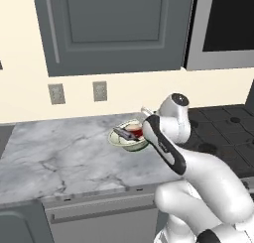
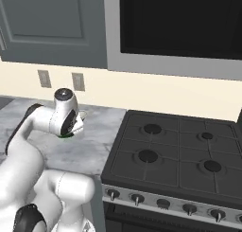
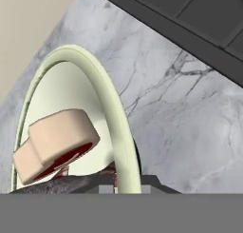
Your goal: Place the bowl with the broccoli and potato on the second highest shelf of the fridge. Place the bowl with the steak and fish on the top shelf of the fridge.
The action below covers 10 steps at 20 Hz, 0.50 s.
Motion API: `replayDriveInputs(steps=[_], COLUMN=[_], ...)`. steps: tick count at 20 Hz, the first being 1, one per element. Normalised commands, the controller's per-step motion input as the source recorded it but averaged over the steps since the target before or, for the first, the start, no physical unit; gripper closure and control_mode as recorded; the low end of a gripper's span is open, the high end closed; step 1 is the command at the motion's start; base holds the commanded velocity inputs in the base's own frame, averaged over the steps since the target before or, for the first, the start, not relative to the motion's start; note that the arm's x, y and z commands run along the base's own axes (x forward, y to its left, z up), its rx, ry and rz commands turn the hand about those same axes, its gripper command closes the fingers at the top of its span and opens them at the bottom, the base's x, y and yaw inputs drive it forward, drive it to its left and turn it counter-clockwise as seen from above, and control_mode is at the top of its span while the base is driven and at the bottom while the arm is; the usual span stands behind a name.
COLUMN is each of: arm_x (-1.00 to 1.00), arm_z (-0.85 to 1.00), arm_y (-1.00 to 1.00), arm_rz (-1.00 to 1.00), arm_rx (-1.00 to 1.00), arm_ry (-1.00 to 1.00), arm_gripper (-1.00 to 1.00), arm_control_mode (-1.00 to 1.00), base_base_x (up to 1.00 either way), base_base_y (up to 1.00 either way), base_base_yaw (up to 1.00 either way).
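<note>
A pale green bowl (image 1: 130,142) sits on the marble counter (image 1: 59,157) near the wall, holding a red steak (image 1: 136,132) and a dark grey fish (image 1: 123,134). My gripper (image 1: 145,134) reaches down at the bowl's right rim, partly hidden by my own forearm. In the hand view the bowl's rim (image 3: 114,118) runs up between my two fingertips, and the gripper (image 3: 127,180) is shut on it. The steak (image 3: 57,141) and a bit of the fish (image 3: 61,183) lie inside. Under my arm in the right base view, a sliver of the bowl (image 2: 64,136) shows.
A black gas stove (image 2: 175,155) adjoins the counter on the right. A dark microwave (image 2: 179,27) hangs above it. Grey wall cabinets (image 1: 114,29) and two outlets (image 1: 99,91) are behind the bowl. The counter stretches free to the left.
</note>
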Motion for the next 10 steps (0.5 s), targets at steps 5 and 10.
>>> replayDriveInputs(steps=[5,10], arm_x=[-0.84,-0.59], arm_z=[0.73,0.72], arm_y=[-0.08,-0.07], arm_rz=[-0.05,-0.10], arm_rx=[0.07,0.11], arm_ry=[-0.31,-0.16], arm_gripper=[1.00,1.00], arm_control_mode=[-1.00,-1.00], base_base_x=[0.00,0.00], base_base_y=[0.00,0.00], base_base_yaw=[0.00,0.00])
